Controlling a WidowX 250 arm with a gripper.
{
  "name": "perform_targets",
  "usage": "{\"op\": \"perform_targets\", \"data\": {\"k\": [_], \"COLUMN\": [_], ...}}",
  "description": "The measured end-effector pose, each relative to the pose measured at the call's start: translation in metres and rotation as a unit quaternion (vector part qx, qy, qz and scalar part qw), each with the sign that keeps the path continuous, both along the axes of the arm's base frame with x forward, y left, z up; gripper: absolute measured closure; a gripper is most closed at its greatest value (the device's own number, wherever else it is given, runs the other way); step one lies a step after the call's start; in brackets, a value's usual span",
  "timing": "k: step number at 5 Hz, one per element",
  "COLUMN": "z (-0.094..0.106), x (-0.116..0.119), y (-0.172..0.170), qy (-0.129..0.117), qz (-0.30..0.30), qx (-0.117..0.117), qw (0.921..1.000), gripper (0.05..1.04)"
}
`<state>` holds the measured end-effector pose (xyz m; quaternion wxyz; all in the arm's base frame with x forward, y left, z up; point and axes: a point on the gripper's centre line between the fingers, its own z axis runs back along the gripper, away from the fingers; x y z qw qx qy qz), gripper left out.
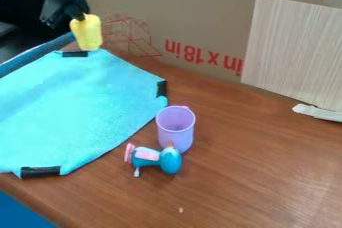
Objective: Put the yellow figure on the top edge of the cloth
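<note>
I've got the turquoise cloth (80, 102) over the bench's (260, 172) left edge, my pincer (79, 16) right at the top of the yellow figure (88, 33), upright by the cloth's top edge; clenched or released, I can't tell. Rightward, a blue-and-pink toy (169, 161) lies just before a purple cup (176, 134).

cardbd (220, 9) behind brn tbl (260, 167)

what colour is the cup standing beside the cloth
The cup is light purple, a lilac shade, as the camera view shows.
</note>
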<state>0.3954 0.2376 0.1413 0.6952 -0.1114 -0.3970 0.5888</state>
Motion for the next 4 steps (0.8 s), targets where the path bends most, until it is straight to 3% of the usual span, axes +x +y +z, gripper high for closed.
{"op": "perform_targets", "data": {"k": [1,3,4], "z": [-0.001,-0.006,-0.007], "x": [0.008,-0.009,-0.010], "y": [0.014,0.052,0.052], "qy": [-0.002,0.002,0.005], "qz": [0.013,0.042,0.038], "qx": [0.006,-0.012,-0.007], "qw": [0.9999,0.9990,0.9992], "gripper": [1.000,0.999,0.999]}}
